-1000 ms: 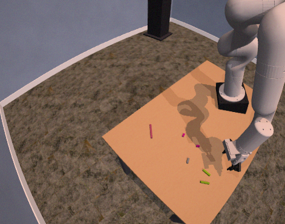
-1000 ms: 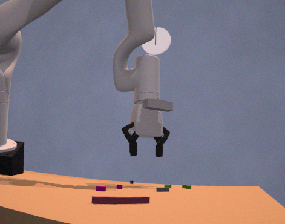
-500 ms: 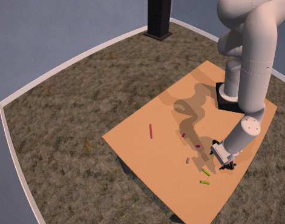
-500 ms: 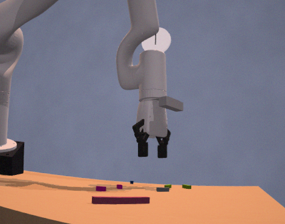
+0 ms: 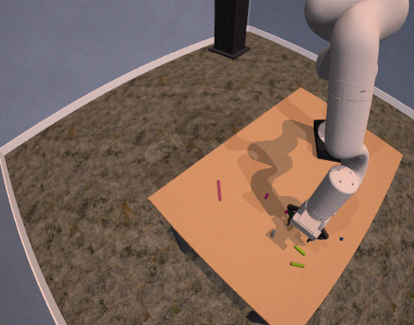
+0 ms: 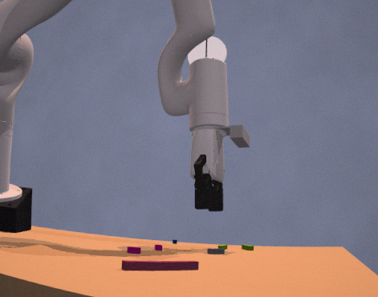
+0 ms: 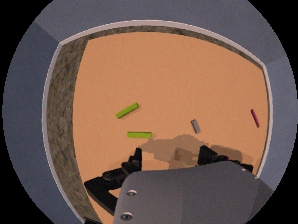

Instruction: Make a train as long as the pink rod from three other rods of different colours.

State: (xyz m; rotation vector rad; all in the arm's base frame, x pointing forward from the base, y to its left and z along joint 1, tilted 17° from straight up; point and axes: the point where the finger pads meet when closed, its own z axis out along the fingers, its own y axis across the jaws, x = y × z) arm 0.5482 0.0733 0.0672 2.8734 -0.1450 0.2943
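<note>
The pink rod [image 5: 219,190] lies flat on the left part of the orange table; it also shows in the side view [image 6: 160,265] and the wrist view [image 7: 254,117]. Two magenta rods [image 5: 266,196] [image 5: 286,212] lie near the middle, the second at the edge of my gripper's outline. A grey rod [image 5: 272,233] [image 7: 194,125] lies toward the front. Two lime rods [image 5: 300,250] [image 5: 297,264] lie close together near the front. A small blue rod [image 5: 341,239] lies to the right. My gripper [image 6: 208,202] hangs open and empty, well above the table, roughly over the area between the grey and lime rods.
The arm's black base [image 5: 325,145] stands at the back of the table. The table's front edge lies well past the lime rods. A dark pillar [image 5: 229,26] stands far off on the floor.
</note>
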